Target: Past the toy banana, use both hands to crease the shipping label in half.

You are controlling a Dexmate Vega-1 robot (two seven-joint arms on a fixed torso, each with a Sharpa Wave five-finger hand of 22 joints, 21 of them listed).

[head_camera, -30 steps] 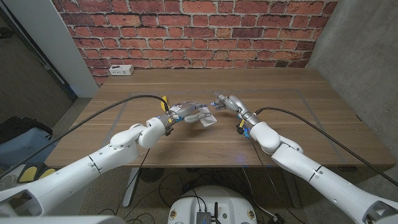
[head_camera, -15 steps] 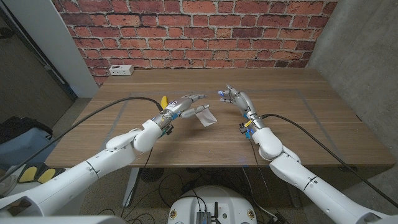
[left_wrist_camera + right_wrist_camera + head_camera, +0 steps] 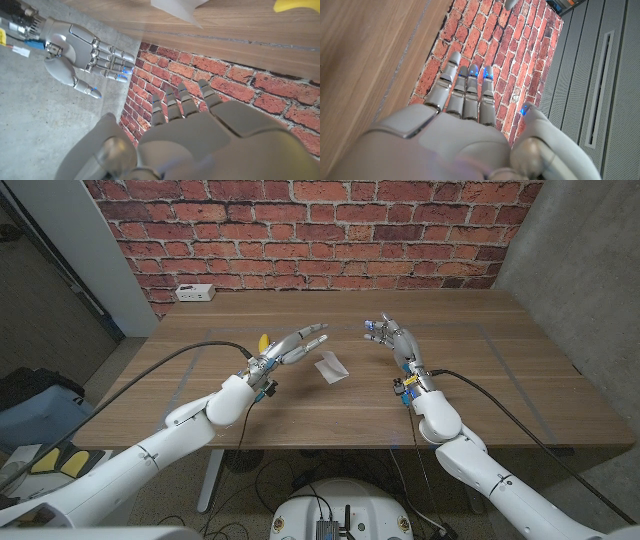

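Folded white paper shipping label (image 3: 331,368) sat on the wooden desk (image 3: 480,370), between both hands. Left hand (image 3: 292,347) and right hand (image 3: 393,338) raised, fingers spread, holding nothing. Yellow toy banana (image 3: 263,341) beside the left.

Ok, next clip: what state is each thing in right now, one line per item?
shipping label: folded, lying free on the table between the hands.
toy banana: on the table beside the left robot hand, untouched.
left robot hand: open, fingers extended, holding nothing.
right robot hand: open, raised, fingers apart, holding nothing.
white power strip: lying at the table's far edge by the brick wall.
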